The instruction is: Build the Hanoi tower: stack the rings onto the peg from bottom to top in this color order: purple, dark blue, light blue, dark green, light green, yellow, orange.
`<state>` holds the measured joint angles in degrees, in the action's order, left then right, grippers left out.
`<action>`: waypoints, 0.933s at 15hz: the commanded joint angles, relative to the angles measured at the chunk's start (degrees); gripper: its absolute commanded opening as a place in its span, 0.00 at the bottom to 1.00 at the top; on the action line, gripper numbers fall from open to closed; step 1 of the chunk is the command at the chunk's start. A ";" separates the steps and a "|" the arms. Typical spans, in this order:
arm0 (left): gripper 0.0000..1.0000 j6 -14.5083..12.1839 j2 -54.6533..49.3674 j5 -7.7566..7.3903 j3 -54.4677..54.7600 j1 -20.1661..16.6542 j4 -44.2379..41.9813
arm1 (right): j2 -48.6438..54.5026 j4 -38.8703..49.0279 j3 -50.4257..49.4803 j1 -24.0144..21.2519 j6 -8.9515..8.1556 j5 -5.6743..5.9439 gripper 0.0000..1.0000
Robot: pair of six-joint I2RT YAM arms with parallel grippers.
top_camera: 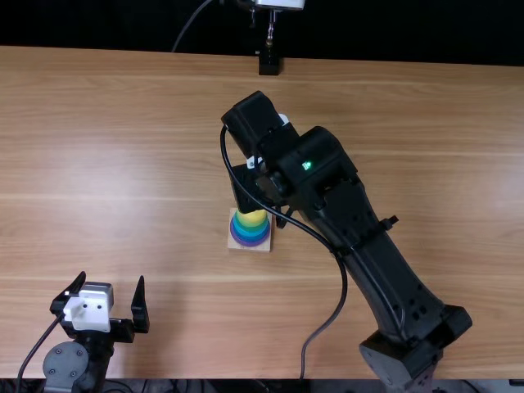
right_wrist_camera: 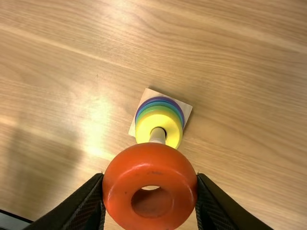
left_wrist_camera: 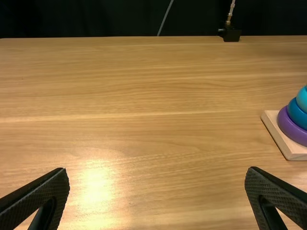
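Observation:
In the top view the right gripper [top_camera: 262,198] is over the stack, whose yellow ring [top_camera: 252,219] lies above green, blue and purple rings [top_camera: 250,243] on a square wooden base [top_camera: 234,244]. The right wrist view has the right gripper [right_wrist_camera: 150,176] shut on the orange ring [right_wrist_camera: 117,179], held above the table; beyond it are the pale peg [right_wrist_camera: 157,135] and the seated yellow ring [right_wrist_camera: 144,128]. The left gripper [top_camera: 112,280] stands open at the near left, away from the stack. In the left wrist view, the left gripper [left_wrist_camera: 157,173] has nothing between its fingers; the purple ring [left_wrist_camera: 288,125] is off to one side.
The right arm [top_camera: 368,254] stretches diagonally across the table [top_camera: 131,164], its cable [top_camera: 340,299] hanging beside it. A small black stand [top_camera: 268,64] is at the table's far edge.

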<state>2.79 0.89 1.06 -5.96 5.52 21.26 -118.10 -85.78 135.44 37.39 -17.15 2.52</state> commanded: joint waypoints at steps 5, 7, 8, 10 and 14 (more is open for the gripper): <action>1.00 -0.89 -0.89 -0.43 5.96 -0.42 4.58 | -1.78 0.07 0.09 -0.12 -0.89 0.11 0.00; 1.00 -0.89 -0.89 -0.43 5.96 -0.42 4.58 | -1.87 0.07 0.00 -0.21 -0.78 0.01 0.00; 1.00 -0.89 -0.89 -0.43 5.96 -0.42 4.58 | -2.13 0.07 0.00 -0.30 -0.78 0.11 0.00; 1.00 -0.89 -0.89 -0.43 5.96 -0.42 4.58 | -4.50 0.29 0.09 -0.30 -0.89 0.22 0.00; 1.00 -0.89 -0.89 -0.43 5.96 -0.42 4.58 | -5.82 0.39 0.35 -0.38 -0.89 0.22 0.00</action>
<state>2.79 0.89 1.08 -5.96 5.52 21.28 -123.87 -85.45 135.39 37.34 -17.89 2.57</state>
